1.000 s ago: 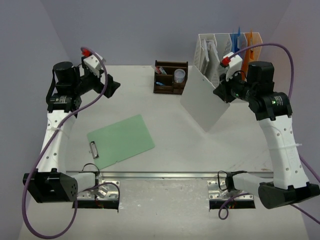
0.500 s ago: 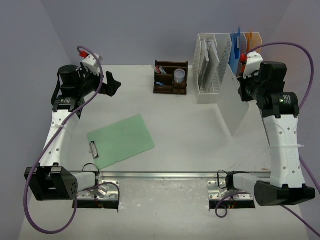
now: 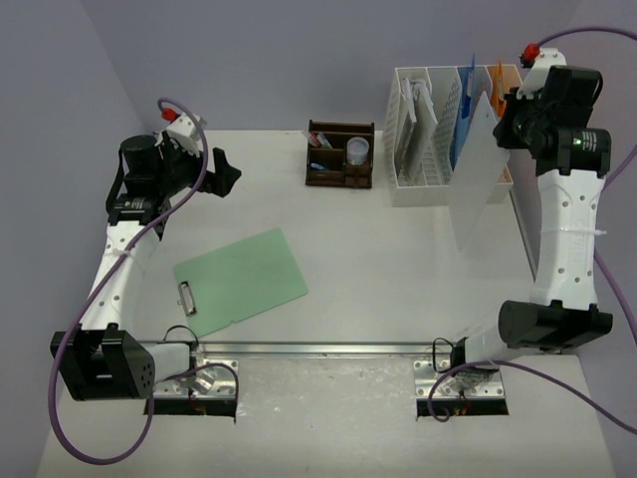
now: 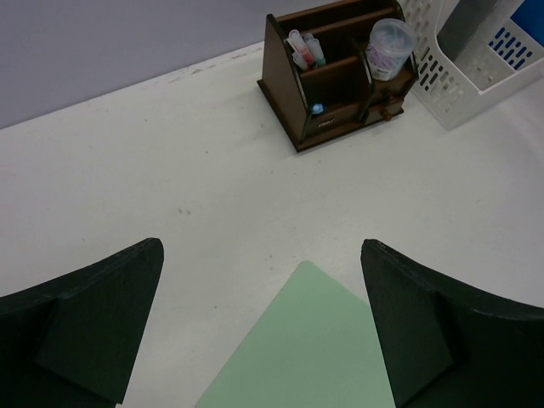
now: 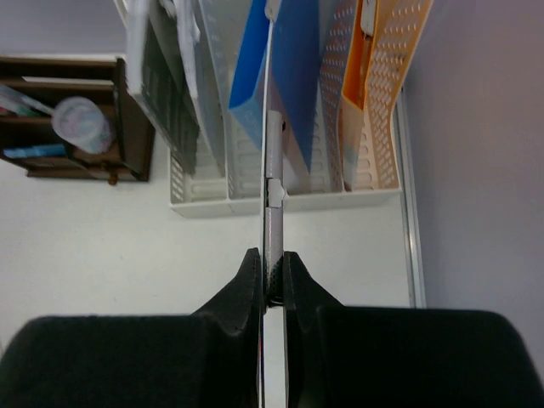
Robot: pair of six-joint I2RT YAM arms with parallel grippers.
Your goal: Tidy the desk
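Right fingers (image 5: 248,285) clamp a board (image 3: 478,169) upright close before the rack (image 3: 423,194); left fingers (image 4: 102,314) gape empty over the desk (image 3: 378,269), well left of the rack.

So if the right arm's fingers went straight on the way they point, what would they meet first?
Likely the white file rack, around the blue folder. The right fingers are shut on a thin white board that would arrive first; depth is unclear.
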